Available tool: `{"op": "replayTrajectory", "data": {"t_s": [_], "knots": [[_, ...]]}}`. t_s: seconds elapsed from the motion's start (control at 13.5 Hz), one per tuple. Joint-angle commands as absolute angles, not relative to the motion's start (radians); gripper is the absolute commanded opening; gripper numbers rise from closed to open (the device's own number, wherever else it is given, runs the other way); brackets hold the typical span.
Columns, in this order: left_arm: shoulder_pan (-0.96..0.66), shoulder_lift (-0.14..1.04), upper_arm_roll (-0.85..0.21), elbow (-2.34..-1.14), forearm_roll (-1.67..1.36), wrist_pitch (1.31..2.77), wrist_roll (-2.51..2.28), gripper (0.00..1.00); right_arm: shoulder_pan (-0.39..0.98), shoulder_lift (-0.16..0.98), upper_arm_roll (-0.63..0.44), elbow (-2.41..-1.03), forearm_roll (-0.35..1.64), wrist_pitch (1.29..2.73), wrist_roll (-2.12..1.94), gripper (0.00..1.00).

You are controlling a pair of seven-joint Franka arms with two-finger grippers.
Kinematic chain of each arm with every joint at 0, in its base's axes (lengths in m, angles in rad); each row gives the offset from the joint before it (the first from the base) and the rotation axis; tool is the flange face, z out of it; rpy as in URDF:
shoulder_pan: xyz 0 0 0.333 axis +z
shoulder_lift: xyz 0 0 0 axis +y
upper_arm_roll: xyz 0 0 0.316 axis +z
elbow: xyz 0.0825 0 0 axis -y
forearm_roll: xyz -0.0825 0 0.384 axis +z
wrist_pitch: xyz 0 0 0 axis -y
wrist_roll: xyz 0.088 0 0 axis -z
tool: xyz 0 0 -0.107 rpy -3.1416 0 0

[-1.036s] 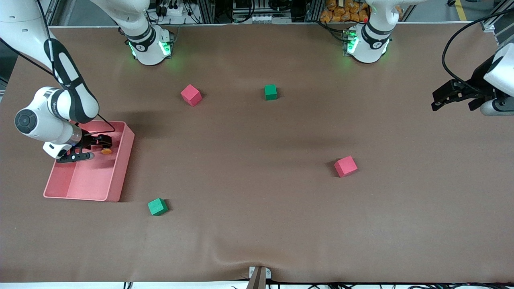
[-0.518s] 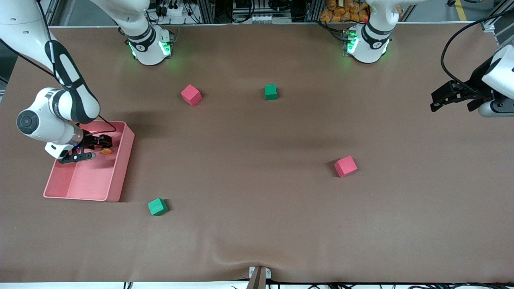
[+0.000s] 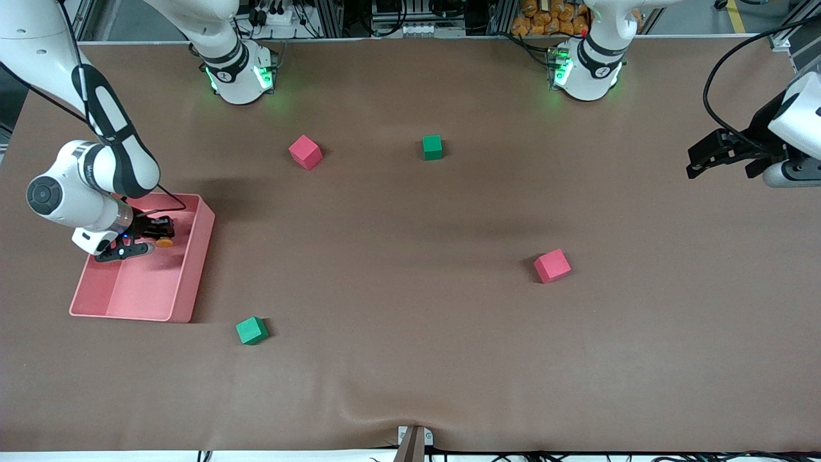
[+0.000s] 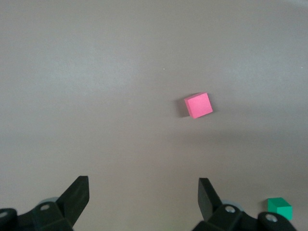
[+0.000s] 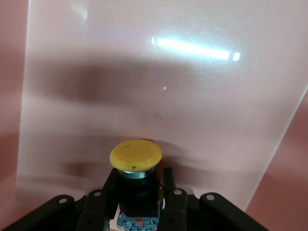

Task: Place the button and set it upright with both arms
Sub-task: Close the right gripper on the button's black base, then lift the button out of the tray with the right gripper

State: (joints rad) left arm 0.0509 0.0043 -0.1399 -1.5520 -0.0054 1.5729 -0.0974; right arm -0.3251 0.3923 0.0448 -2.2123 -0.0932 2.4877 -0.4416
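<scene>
My right end effector (image 3: pixel 156 232) is clenched on the button (image 3: pixel 165 242) (orange cap outward) inside the pink tray (image 3: pixel 192 282) at the right arm's end of the counter (image 3: pixel 410 333). My left end effector (image 3: pixel 700 160) waits, released, over its own end.

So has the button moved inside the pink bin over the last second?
Yes, slightly: the button has shifted away from the pink bin's wall on the green-cube side, gripped by the right gripper.
</scene>
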Motion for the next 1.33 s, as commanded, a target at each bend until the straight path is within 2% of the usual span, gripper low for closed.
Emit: {"op": "replayTrajectory", "data": {"t_s": [0.0, 0.15, 0.44, 0.67, 0.81, 0.96, 1.26], "knots": [[0.058, 0.008, -0.141, -1.542, -0.021, 1.566, -0.075, 1.00, -0.336, 0.385, 0.057, -2.165, -0.115, 2.507, -0.526, 0.00], [0.061, 0.008, -0.141, -1.540, -0.021, 1.566, -0.075, 1.00, -0.315, 0.376, 0.060, -2.105, -0.115, 2.429, -0.540, 0.00], [0.057, 0.008, -0.141, -1.542, -0.023, 1.566, -0.077, 1.00, -0.261, 0.380, 0.061, -1.924, -0.114, 2.140, -0.543, 0.00], [0.057, 0.009, -0.141, -1.543, -0.023, 1.566, -0.077, 1.00, -0.212, 0.377, 0.066, -1.914, -0.112, 2.097, -0.548, 0.00], [0.058, 0.008, -0.141, -1.542, -0.023, 1.566, -0.077, 1.00, -0.134, 0.358, 0.075, -1.898, -0.109, 2.033, -0.558, 0.00], [0.060, 0.008, -0.141, -1.543, -0.023, 1.566, -0.077, 1.00, 0.002, 0.353, 0.075, -1.835, -0.097, 1.938, -0.548, 0.00], [0.055, 0.008, -0.141, -1.543, -0.023, 1.566, -0.075, 1.00, 0.246, 0.359, 0.074, -1.752, -0.060, 1.916, -0.470, 0.00]]}}
